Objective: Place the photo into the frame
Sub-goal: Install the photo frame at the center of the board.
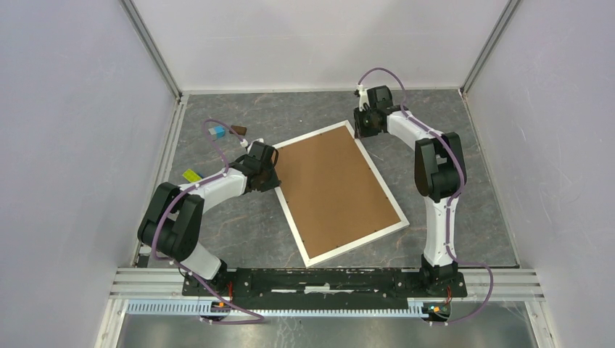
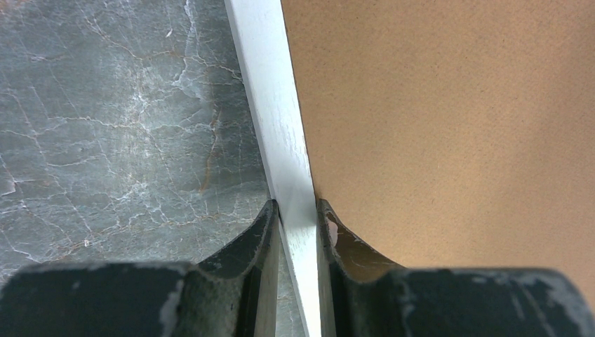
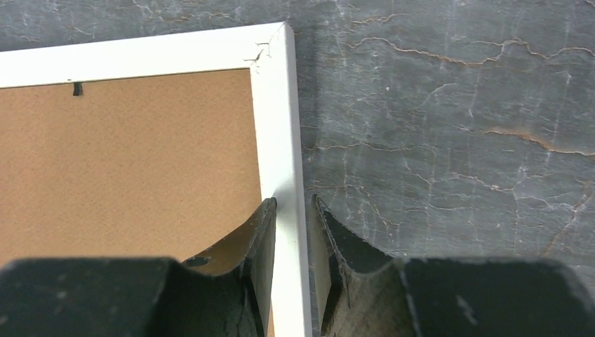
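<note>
Left gripper (image 2: 297,203): clamping the frame (image 2: 268,105) by one rail;
Right gripper (image 3: 293,199): astride the opposite rail, not yet closed on it;
Backing board (image 1: 333,188): lying inside

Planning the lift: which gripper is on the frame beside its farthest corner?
The right gripper, jaws astride the frame rim beside that corner; the left gripper holds the left edge.

White links (image 1: 217,187), black joints (image 1: 434,170), purple cables (image 1: 378,69) looped alongside; left gripper (image 2: 298,210) and right gripper (image 3: 293,203) black, scuffed, chipped grey.
</note>
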Robot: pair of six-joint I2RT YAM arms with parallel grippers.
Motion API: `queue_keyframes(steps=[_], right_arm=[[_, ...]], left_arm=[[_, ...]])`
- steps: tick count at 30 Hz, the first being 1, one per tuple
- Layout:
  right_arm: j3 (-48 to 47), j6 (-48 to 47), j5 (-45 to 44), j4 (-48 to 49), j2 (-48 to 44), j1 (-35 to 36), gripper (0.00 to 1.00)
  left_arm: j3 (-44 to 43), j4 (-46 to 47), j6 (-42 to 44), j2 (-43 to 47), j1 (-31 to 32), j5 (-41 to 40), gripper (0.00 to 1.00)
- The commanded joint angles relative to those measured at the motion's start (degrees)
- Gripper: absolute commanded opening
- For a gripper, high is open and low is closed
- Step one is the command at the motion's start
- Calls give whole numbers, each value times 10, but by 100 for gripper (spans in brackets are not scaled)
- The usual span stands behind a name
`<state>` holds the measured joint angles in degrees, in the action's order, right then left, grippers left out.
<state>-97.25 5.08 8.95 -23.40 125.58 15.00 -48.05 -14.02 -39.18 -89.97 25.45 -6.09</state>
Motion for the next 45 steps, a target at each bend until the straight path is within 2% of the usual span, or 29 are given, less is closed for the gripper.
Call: queue_keyframes(steps=[1, 8, 16, 35, 45], right_arm=[[7, -5, 6, 5, -1, 10, 30], [11, -7, -1, -1, 0, 16, 30], [67, -3, -9, 22, -31, 26, 30], [71, -16, -36, 24, -4, 67, 29], [133, -13, -58, 43, -28, 85, 29]], left_arm=[[10, -4, 26, -29, 3, 18, 2], [11, -4, 26, -29, 3, 17, 2], [12, -3, 26, -28, 3, 17, 2], [12, -3, 27, -27, 4, 17, 2], [13, -2, 27, -26, 3, 18, 2]])
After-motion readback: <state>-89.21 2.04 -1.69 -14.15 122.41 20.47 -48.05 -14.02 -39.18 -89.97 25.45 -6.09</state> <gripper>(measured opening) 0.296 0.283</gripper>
